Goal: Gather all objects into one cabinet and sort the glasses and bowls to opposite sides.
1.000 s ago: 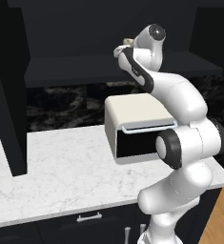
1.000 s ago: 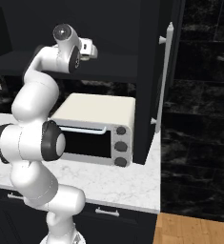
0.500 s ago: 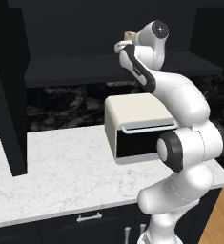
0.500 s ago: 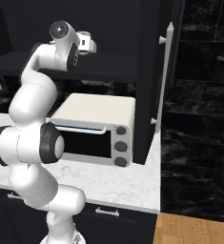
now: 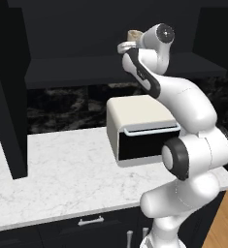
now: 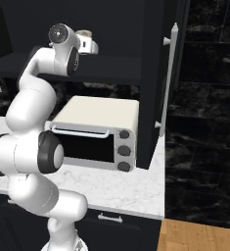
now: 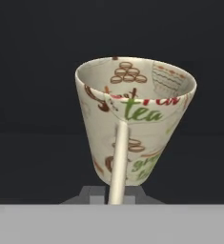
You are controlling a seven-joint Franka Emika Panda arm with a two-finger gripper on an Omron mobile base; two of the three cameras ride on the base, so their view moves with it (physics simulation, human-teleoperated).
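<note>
Cup (image 7: pixel 135 121), cream and printed with "tea" lettering, sits pinched upright between the fingers of the gripper (image 7: pixel 116 195). The gripper holds it high above the toaster oven (image 6: pixel 97 132), level with the dark cabinet (image 5: pixel 86 68) shelf behind.

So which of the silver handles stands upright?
The long bar on the cabinet door; the oven handle and the drawer pull lie level.
</note>
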